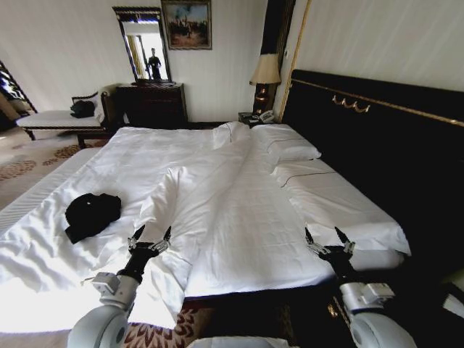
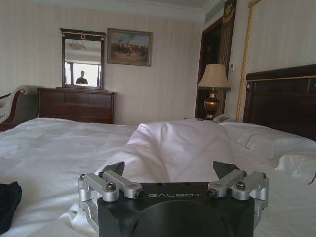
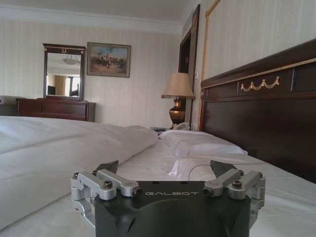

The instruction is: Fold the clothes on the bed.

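The clothes (image 1: 91,214) are one black garment, bunched into a low rumpled heap rather than spread flat, lying on the white duvet of the bed (image 1: 239,217). The bed is wide, with white sheets, pillows against its dark headboard, and a raised fold in the duvet just beside the garment.

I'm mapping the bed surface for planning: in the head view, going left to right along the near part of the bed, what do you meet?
Black clothes → left gripper, open → raised fold of the duvet → right gripper, open → dark headboard.
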